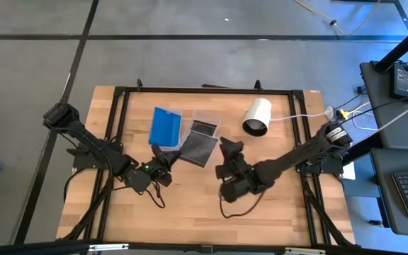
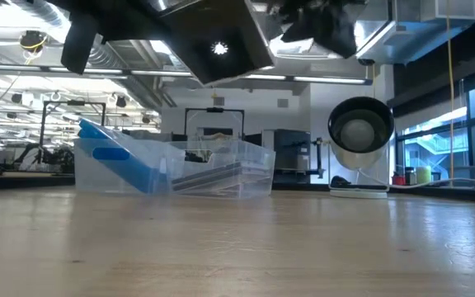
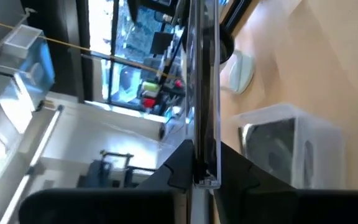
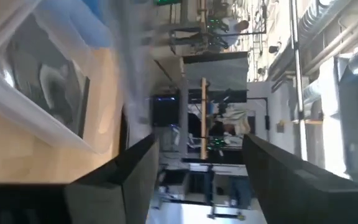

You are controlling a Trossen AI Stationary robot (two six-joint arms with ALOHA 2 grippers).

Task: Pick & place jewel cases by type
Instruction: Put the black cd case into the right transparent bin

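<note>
My left gripper [image 1: 167, 157] is shut on a dark jewel case [image 1: 198, 147], which hangs in the air near the table's middle and shows high up in the low view [image 2: 221, 41]. My right gripper [image 1: 229, 150] is open just right of that case, touching nothing; its wrist view [image 4: 197, 155] shows the wide gap. Blue cases [image 1: 165, 126] lean in the left clear tub [image 2: 114, 161]. Another dark case [image 1: 204, 127] lies in the right clear tub [image 2: 229, 169]. My left gripper pinches the dark case between its two fingers [image 3: 179, 168] at the case's edge [image 3: 205, 158] nearest the table's left. The fingers come in roughly level from the left. The case is lifted clear of the table and tilted, reaching out past the fingertips toward the tubs.
A white cylinder with a dark open end [image 1: 257, 115] lies right of the tubs near the far edge, with a cable running from it to the right. Bare wood [image 1: 190, 212] spreads over the near half of the table. A black frame [image 1: 211, 90] borders the table.
</note>
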